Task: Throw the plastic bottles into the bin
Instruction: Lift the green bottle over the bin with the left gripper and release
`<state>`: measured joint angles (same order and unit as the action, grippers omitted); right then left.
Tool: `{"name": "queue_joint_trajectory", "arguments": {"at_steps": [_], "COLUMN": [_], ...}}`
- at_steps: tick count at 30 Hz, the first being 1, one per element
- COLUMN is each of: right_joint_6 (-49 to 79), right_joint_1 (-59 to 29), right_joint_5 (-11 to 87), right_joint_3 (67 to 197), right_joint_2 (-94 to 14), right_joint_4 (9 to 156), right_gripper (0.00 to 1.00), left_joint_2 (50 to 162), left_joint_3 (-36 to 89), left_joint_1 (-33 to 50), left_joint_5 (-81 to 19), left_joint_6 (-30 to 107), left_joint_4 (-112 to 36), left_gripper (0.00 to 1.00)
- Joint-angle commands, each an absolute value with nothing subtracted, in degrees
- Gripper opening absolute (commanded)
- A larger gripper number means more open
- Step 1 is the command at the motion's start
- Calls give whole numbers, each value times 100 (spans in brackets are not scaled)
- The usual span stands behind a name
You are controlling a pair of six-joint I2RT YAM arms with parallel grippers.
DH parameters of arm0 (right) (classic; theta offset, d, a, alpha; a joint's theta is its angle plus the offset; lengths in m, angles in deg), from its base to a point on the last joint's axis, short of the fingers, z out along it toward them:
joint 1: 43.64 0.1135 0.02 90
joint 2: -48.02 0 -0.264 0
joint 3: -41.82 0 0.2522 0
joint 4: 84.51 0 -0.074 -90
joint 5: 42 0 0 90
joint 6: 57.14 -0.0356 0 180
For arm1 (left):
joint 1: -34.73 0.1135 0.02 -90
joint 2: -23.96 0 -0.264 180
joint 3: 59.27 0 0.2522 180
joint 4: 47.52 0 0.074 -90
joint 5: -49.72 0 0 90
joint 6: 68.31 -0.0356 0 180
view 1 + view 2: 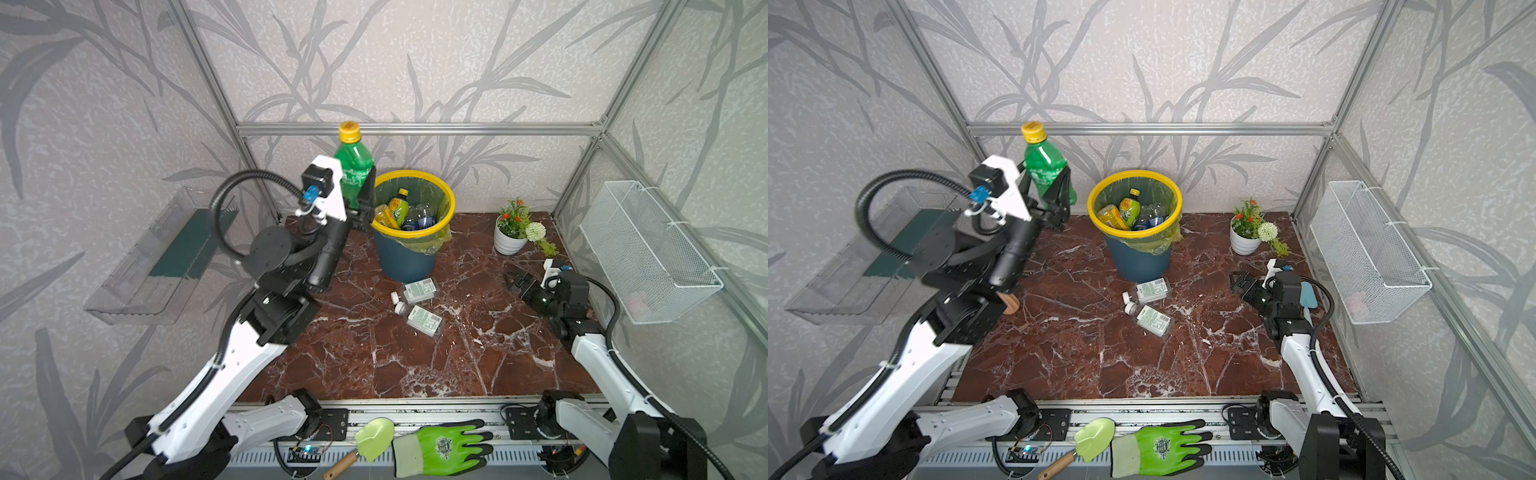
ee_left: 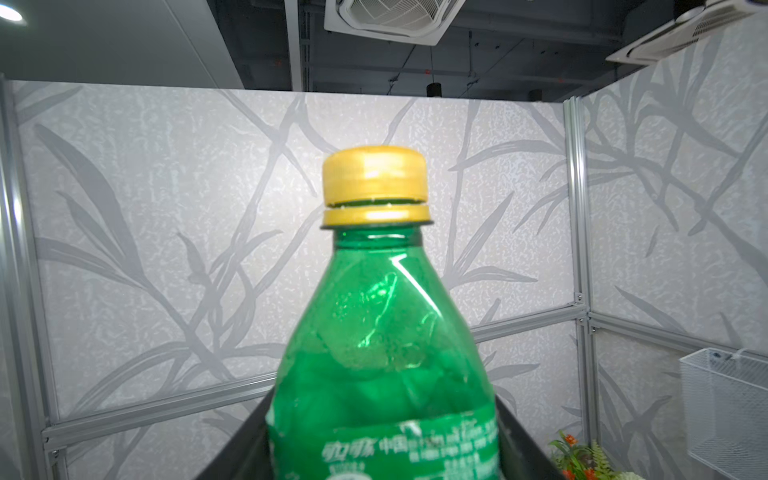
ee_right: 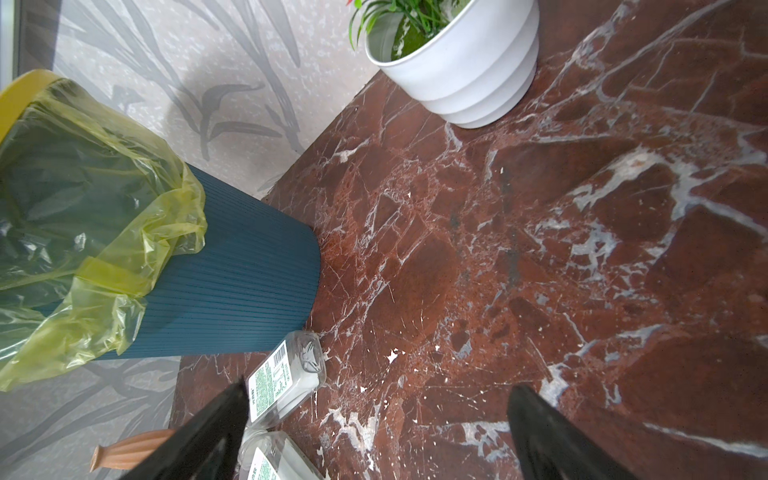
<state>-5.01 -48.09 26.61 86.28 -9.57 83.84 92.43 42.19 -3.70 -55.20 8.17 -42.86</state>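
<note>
Your left pincer (image 1: pixel 355 191) is clamping the green bottle (image 1: pixel 353 162) around its lower body. The bottle is sitting cap up, raised above and just left of the bin (image 1: pixel 415 174). Judging from both top views, it is not yet hanging over the bin's mouth.

If you are releasing here, the bottle is likely dropping onto the counter (image 1: pixel 374 365) on the bin's left. The bottle looks tall against the opening, and several bottles (image 1: pixel 399 210) are filling the liner, so a flat drop is risking a bounce off the yellow rim. Coming across too low, the black finger is risking a knock on that rim, which could shift what looks like a light bin. The body looks thin and smooth, so I would expect it to be slipping if the grip is easing.

Your right pincer (image 1: pixel 509 279) is standing wide open and empty, low at the right. Two flat bottles (image 1: pixel 420 303) are lying at the bin's near foot.

The counter is glossy red-brown marble with white veins. Grey leaf-print walls on aluminium posts are enclosing it. A wire basket (image 1: pixel 648 249) is hanging on the right wall, and a flower pot (image 1: pixel 509 243) is standing far right.
</note>
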Motion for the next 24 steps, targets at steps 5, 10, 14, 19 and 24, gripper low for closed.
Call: {"name": "queue_joint_trajectory", "arguments": {"at_steps": [5,10,14,19,24], "right_joint_6": [-406,-197,-194,-315,-330], "right_joint_1": [-4795,-4796,-4802,-4802,-4795], "right_joint_5": [2691,2754,2787,2660,2616], "right_joint_3": [8798,8823,8784,8771,8789], "right_joint_2": [-754,-624,-640,-840,-979], "right_joint_4": [8195,8032,8079,8257,8327], "right_gripper": [97,97,98,98,98], "left_joint_2": [11705,11515,10887,10165,9835], "left_joint_3": [5478,5534,5164,4503,3850], "left_joint_1": [-61,-63,-64,-77,-104], "left_joint_5": [-5110,-5024,-4767,-4525,-4570], "left_joint_6": [1738,1785,1532,1588,1655], "left_joint_4": [-3341,-3539,-3755,-3798,-3677], "left_gripper": [80,99,99,99,99]}}
